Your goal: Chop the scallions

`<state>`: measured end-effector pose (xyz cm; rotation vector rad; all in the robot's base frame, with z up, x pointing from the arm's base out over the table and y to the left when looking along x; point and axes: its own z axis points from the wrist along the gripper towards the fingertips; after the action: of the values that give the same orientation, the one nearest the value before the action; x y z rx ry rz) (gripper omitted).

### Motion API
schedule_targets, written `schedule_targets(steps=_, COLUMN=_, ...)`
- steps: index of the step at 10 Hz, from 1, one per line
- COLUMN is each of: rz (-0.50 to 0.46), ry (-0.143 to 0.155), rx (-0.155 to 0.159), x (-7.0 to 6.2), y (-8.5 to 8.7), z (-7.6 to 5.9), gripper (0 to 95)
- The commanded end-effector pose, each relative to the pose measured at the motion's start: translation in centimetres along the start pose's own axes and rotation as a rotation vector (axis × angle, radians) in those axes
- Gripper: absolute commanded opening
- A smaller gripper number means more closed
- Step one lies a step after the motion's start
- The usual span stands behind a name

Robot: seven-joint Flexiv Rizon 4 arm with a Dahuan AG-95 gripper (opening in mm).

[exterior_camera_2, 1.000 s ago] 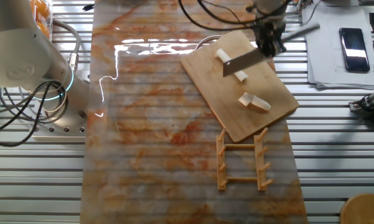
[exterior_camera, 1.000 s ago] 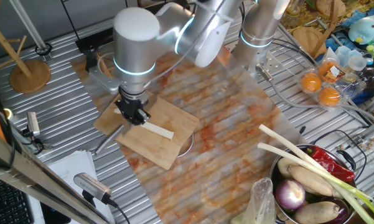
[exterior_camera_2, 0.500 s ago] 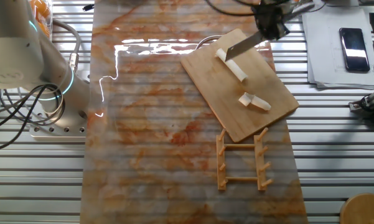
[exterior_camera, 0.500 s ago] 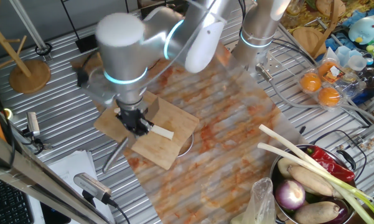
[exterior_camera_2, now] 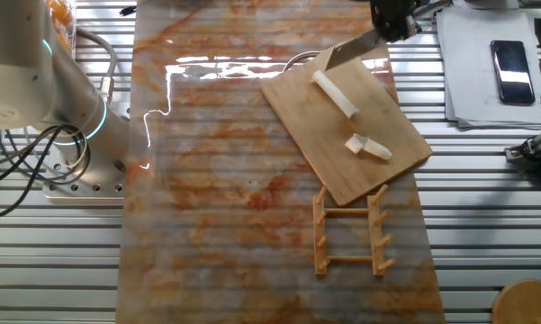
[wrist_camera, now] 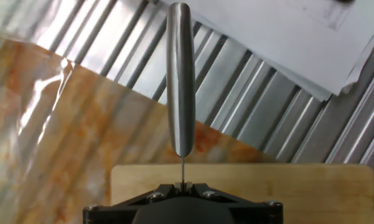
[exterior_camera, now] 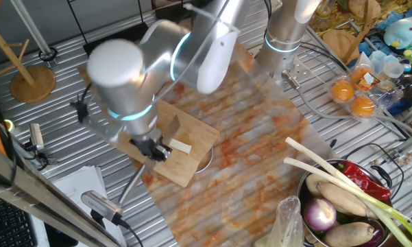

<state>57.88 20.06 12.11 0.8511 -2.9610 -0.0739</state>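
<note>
**K:** Scallions [exterior_camera_2: 335,94] status?

**M:** Long pale stick lies flat on cutting board [exterior_camera_2: 342,144], long axis diagonal in the other fixed view, running from the board's upper left edge down toward its middle. Short cut chunks [exterior_camera_2: 367,146] sit further along the same line, apart from it.

**K:** End effector?

**M:** End effector [exterior_camera_2: 392,20] is clenched on knife [exterior_camera_2: 353,49]. Blade is tilted, above the board's top corner, beside the stick's upper end. Hand view: steel handle [wrist_camera: 179,74] points straight away, out over the bench [wrist_camera: 261,118].
</note>
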Motion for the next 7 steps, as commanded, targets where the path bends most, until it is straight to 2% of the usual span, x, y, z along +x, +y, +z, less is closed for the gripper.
schedule_targets(steps=1, rz=-0.105, ry=-0.009, rx=-0.010, x=0.37, y=0.58, z=0.10, gripper=0.0)
schedule_targets(steps=2, rz=-0.121, ry=0.012, rx=-0.013, x=0.40, y=0.55, z=0.13, gripper=0.0)
schedule_targets(steps=3, rz=-0.129, ry=0.014, rx=-0.020, x=0.52, y=0.47, z=0.20, gripper=0.0)
schedule_targets(steps=6, rz=-0.099, ry=0.008, rx=0.005, x=0.75, y=0.23, z=0.37, gripper=0.0)
schedule_targets(steps=7, rz=-0.088, ry=0.003, rx=0.022, x=0.69, y=0.14, z=0.50, gripper=0.0)
